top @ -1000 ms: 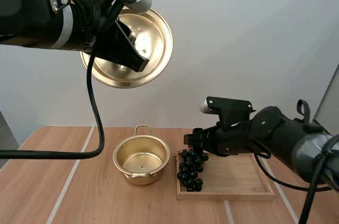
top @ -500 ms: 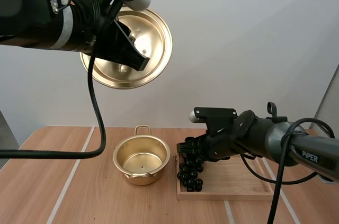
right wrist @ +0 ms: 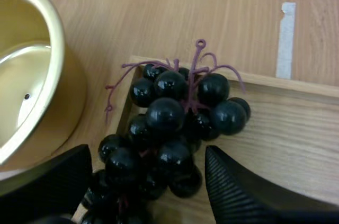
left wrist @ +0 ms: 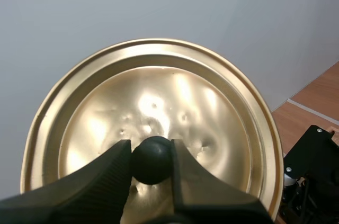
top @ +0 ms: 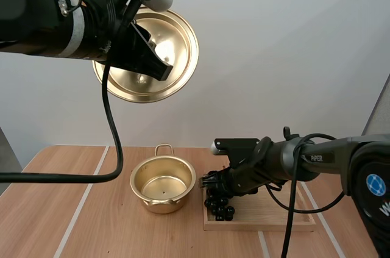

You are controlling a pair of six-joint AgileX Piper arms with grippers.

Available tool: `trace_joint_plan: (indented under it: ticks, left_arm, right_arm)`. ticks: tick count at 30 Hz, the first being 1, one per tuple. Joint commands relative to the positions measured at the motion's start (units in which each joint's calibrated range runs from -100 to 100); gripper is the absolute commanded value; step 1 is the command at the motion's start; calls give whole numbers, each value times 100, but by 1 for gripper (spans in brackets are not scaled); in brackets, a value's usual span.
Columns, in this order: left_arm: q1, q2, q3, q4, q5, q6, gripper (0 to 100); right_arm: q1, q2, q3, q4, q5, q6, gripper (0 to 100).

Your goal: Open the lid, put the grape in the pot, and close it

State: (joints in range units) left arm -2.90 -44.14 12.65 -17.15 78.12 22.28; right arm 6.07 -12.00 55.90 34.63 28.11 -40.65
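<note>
- the left fingers (top: 155,66), at the upper left of the frame, are clamped on the black knob (left wrist: 151,160) of the gold lid (top: 180,38). they hold it tilted, high above the surface (top: 73,209).
- holding it there looks deliberate: it leaves the mouth of the pot (top: 161,200) uncovered and keeps the lid out of the other arm's way.
- the pot stands open and empty at lower centre, just beside the left edge of the wooden tray (top: 274,209).
- the grapes (right wrist: 175,123), a dark bunch on a purple stem, lie at the tray's near-left corner, close to the pot wall. they have not been lifted.
- the right fingers (top: 211,180) are down at the bunch and stand apart, one on each side of it, with nothing pinched. this reads as the set-up for a grasp.
- judged from here, the lid is off. picking up the grapes, dropping them in and closing the pot are not yet done.
- the surface is pale wood marked with white tape lines (top: 85,197). a plain grey-white wall (top: 274,57) rises behind it.
</note>
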Motion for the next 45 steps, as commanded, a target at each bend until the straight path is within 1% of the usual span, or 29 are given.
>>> trace_joint_plan:
  ticks: [1, 7, 12, 13, 14, 15, 16, 17, 18, 21, 23, 25, 30, 35, 37, 41, 45]
  left_arm:
    - [-16, -41, -38, -95, -74, -50, 0]
    - [-16, -41, -38, -95, -74, -50, 0]
    - [-16, -41, -38, -95, -39, -50, 0]
    - [-16, -41, -38, -95, -1, -50, 0]
    - [-16, -41, -38, -95, -1, -50, 0]
    - [-16, -41, -38, -95, -1, -50, 0]
    - [-16, -41, -38, -95, -1, -50, 0]
    - [-16, -41, -38, -95, -1, -50, 0]
    - [-16, -41, -38, -95, -1, -50, 0]
    - [-16, -41, -38, -95, -1, -50, 0]
    - [-16, -41, -38, -95, -1, -50, 0]
    - [-16, -41, -38, -95, -1, -50, 0]
    - [-16, -41, -38, -95, -1, -50, 0]
    - [-16, -41, -38, -95, -100, -50, 0]
    - [-16, -85, -42, -95, -244, -50, 0]
    - [-16, -218, -165, -95, -467, -50, 0]
    - [-16, -286, -509, -85, -34, -173, 0]
  right_arm:
    - [50, 152, -41, -94, -234, -134, 100]
    - [50, 587, -60, -283, -488, -134, 100]
    - [50, 688, -60, -451, -682, -134, 100]
    - [50, 688, -60, -451, -682, -134, 94]
    - [50, 688, -60, -451, -682, -134, 76]
    - [50, 688, -60, -476, -682, -134, 60]
    - [50, 688, -60, -542, -682, -134, 34]
    - [50, 675, -60, -631, -682, -134, 12]
    - [50, 663, -60, -700, -682, -134, 0]
    - [40, 575, -60, -851, -682, -134, 0]
    - [40, 445, -60, -1092, -682, -134, 0]
    - [40, 198, -60, -1189, -646, -134, 0]
    - [40, -604, -60, -1178, -589, -114, 0]
    - [40, -1371, -155, -849, -560, -114, 0]
    - [48, -1549, -273, -835, -453, -114, 0]
    - [211, -1654, -710, -835, -68, -114, 0]
    - [480, -1633, -998, -835, 39, -114, 0]
